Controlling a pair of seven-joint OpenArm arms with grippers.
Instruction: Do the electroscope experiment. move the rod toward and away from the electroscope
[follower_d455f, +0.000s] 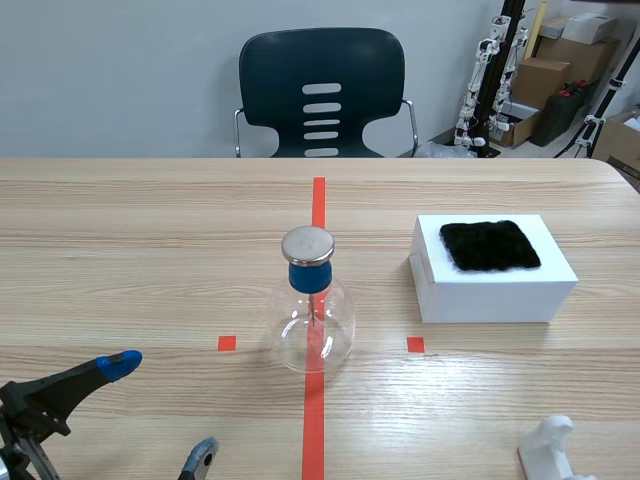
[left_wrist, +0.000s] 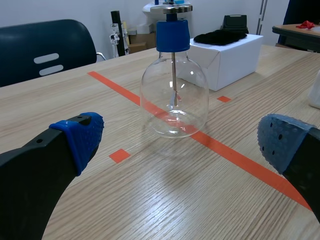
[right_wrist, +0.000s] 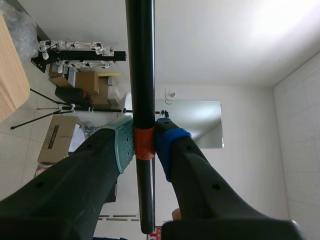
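fingers (right_wrist: 122, 145) at right clamp the rod (right_wrist: 140, 60); white box (follower_d455f: 495, 292), perhaps cloth-topped, beside electroscope (follower_d455f: 312, 300).

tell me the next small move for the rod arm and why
Probably swing the right gripper round to bring the rod toward the electroscope and its metal cap. The rod is clamped between the pads but shows only at the top right edge of the scene view, so it is well off the cap. The left gripper sits open, low, short of the electroscope.
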